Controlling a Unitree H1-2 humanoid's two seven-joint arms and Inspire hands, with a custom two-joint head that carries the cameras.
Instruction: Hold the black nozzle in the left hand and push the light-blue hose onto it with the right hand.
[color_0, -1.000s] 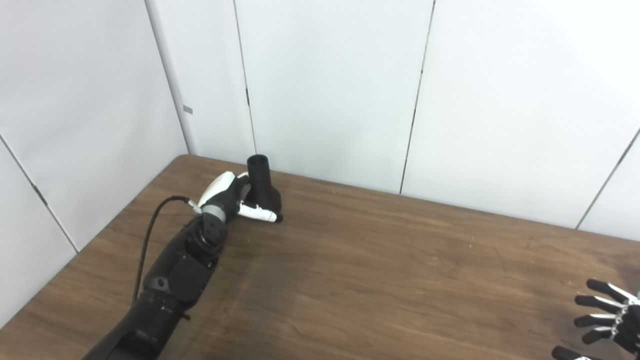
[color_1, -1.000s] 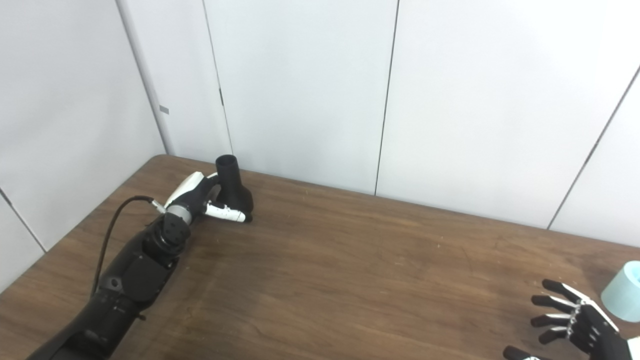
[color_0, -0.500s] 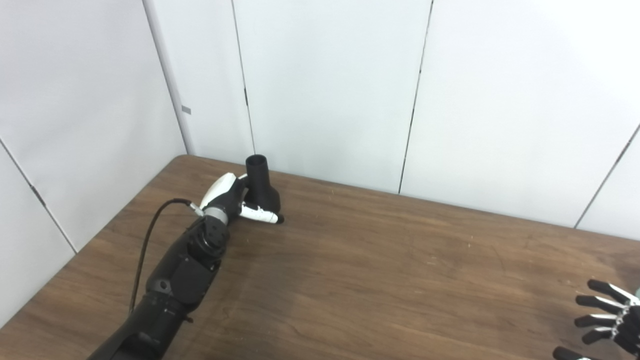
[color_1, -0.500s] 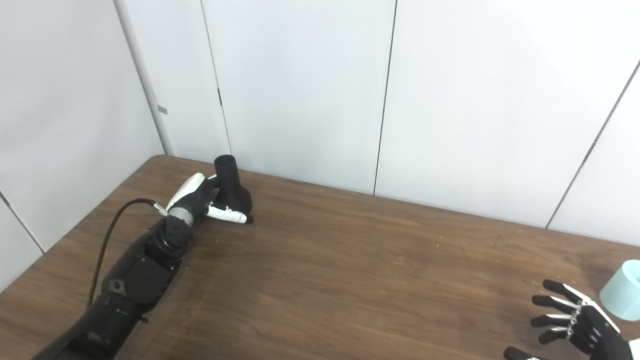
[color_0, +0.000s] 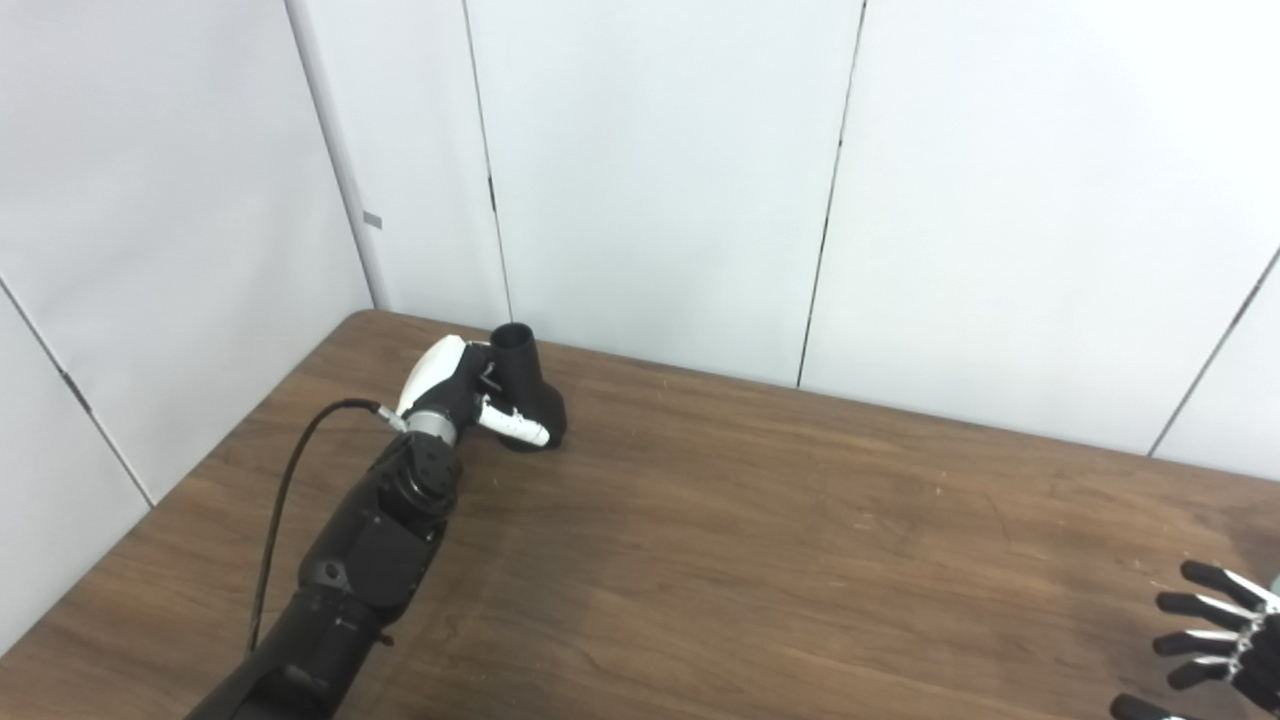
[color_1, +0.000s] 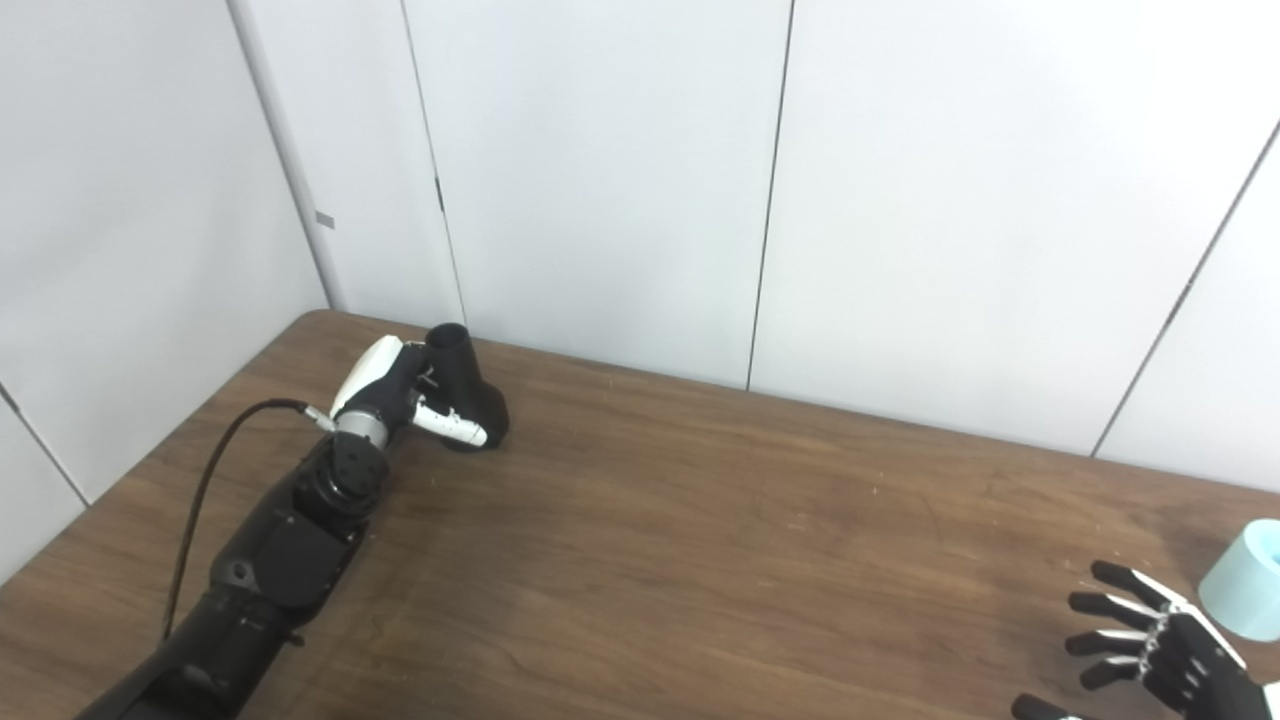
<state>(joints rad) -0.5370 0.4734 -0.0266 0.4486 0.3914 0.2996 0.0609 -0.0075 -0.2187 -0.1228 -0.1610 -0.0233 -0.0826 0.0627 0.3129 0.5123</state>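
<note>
Left hand (color_0: 452, 388) around black nozzle (color_0: 527, 396)

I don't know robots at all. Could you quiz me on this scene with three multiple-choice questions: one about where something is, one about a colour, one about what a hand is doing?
1. Where is the black nozzle?
A. near the far left corner of the table
B. at the near right edge
C. on the floor

2. What colour is the hose at the right edge of the right eye view?
A. red
B. light blue
C. yellow

3. What is the right hand doing?
A. gripping the hose
B. holding the nozzle
C. open, fingers spread, holding nothing

Answers:
1 A: the nozzle sits by the table's far left corner, with the left hand wrapped around it.
2 B: the hose is pale blue.
3 C: its fingers are splayed apart beside the hose, not touching it.
</note>
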